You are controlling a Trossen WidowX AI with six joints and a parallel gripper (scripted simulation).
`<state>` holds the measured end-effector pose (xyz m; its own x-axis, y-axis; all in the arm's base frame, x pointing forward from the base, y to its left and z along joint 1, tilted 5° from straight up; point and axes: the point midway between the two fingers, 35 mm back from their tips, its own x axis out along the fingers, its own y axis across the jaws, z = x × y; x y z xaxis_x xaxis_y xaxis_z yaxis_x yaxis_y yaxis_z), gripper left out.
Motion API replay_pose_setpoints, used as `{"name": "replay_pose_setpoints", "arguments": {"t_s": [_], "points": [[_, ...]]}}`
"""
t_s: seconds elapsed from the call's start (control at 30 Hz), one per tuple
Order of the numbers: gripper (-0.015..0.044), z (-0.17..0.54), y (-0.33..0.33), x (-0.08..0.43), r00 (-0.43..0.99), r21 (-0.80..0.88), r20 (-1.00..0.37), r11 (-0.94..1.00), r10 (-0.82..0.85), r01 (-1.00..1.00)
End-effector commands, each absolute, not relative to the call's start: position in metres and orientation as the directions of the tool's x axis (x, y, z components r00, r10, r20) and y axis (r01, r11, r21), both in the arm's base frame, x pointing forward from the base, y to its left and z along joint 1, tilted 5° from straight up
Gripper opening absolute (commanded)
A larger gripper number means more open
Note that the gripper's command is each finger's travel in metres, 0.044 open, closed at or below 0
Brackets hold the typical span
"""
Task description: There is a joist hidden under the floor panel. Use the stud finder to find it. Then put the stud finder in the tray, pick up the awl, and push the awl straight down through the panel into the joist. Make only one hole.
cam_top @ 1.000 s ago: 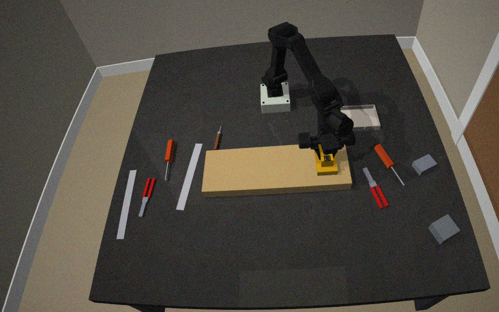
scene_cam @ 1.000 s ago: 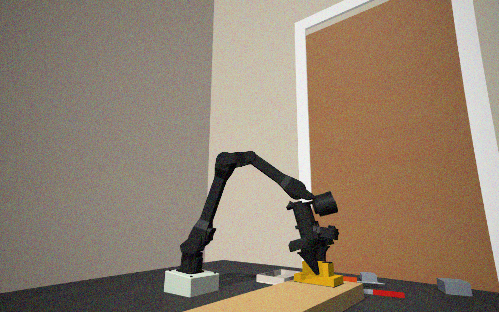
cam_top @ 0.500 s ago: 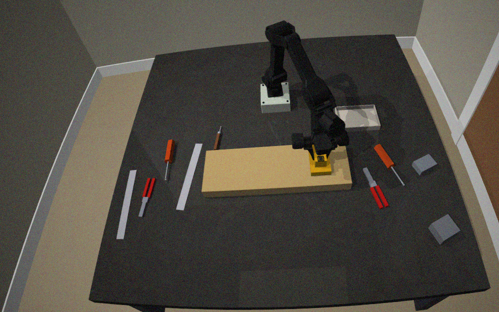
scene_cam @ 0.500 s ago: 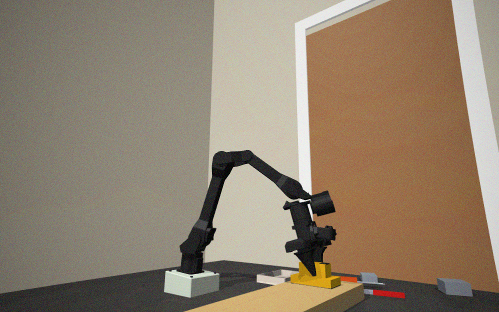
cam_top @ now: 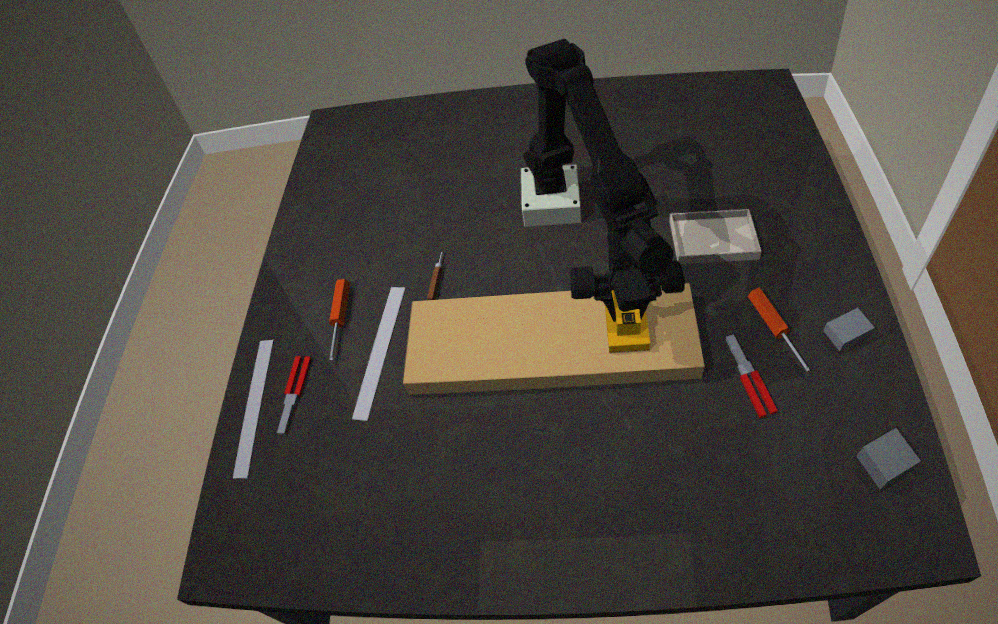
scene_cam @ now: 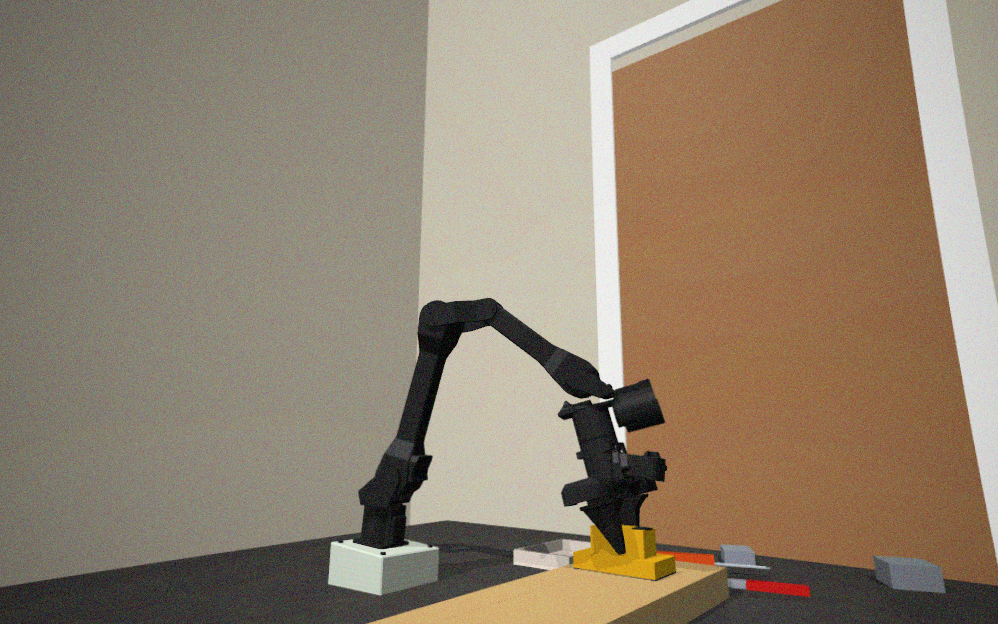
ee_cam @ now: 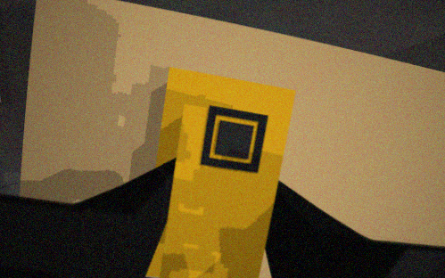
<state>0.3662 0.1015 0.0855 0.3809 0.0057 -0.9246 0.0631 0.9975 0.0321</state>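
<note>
Wrist view, glossless yellow stud finder [cam_top: 628, 341] [scene_cam: 627, 564] [ee_cam: 231, 192], square dark screen [cam_top: 628, 317] [ee_cam: 234, 139], grainy tan panel [cam_top: 511, 345] [scene_cam: 517, 594] [ee_cam: 367, 134].

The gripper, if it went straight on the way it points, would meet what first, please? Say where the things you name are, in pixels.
Likely the floor panel [cam_top: 503, 341] [scene_cam: 534, 596] [ee_cam: 367, 147], through the stud finder [cam_top: 627, 341] [scene_cam: 638, 565] [ee_cam: 229, 192] clamped in its fingers; contact underneath is unclear.

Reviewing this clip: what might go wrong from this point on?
The stud finder, gripped in the jaws, sits near one end of the floor panel; sweeping outward might run it off the edge.

The awl lies close against the panel's far side, so the jaws may bump the panel when grasping it.

Its dark display shows no obvious mark, so the joist could be missed.
</note>
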Motion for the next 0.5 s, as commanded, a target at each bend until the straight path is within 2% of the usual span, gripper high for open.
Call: {"name": "replay_pose_setpoints", "arguments": {"t_s": [0.0, 0.47], "points": [[0.0, 0.084, 0.095, 0.365, 0.379, 0.031, -0.925, 0.998, 0.006, 0.06], [0.0, 0.084, 0.074, 0.364, 0.379, 0.028, -0.925, 0.998, 0.004, 0.06]]}}
